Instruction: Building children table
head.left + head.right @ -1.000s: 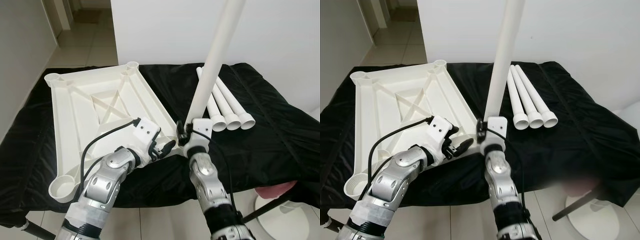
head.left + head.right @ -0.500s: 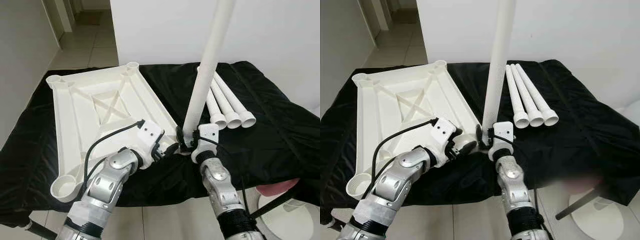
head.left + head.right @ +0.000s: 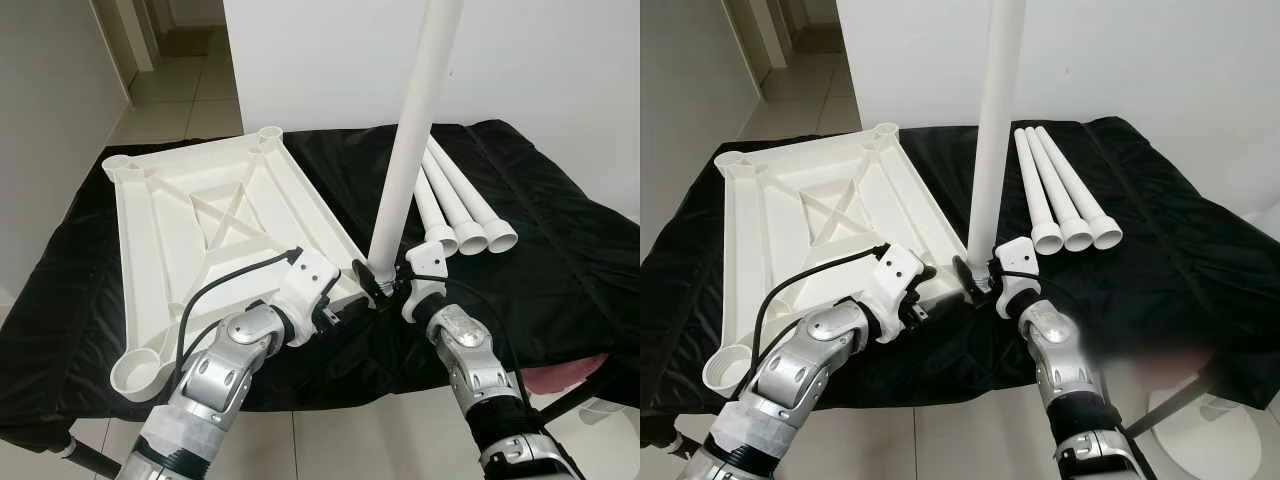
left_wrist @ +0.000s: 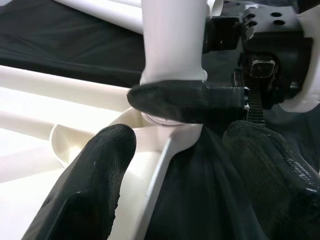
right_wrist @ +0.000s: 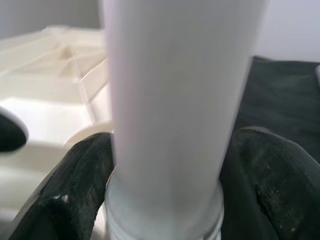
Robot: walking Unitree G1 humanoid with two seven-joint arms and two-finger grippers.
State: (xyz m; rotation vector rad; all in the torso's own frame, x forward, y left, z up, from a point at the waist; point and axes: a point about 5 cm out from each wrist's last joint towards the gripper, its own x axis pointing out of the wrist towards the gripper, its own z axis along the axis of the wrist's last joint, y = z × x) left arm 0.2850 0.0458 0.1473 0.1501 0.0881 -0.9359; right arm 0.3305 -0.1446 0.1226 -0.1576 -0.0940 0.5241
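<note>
Table leg, white tube [image 3: 410, 150]: one, held upright at the near right corner of the tabletop, its lower end set at the corner socket [image 4: 172, 122], as seen in the left wrist view; whether it is fully seated cannot be told.

Tabletop, white plastic [image 3: 190, 230]: one, laid underside up on the left half of the black-draped surface [image 3: 560, 250], ribs and crossed braces exposed, round sockets at its corners.

Spare legs [image 3: 1065, 195]: three, laid side by side towards the far right of the surface, flared ends nearest.

Right gripper [image 5: 165, 200]: clenched on the upright leg just above its collar, one black finger [image 5: 75, 185] on each side.

Left gripper [image 4: 180, 165]: released, fingers spread wide, held over the tabletop's near right corner beside the socket, grasping nothing.
</note>
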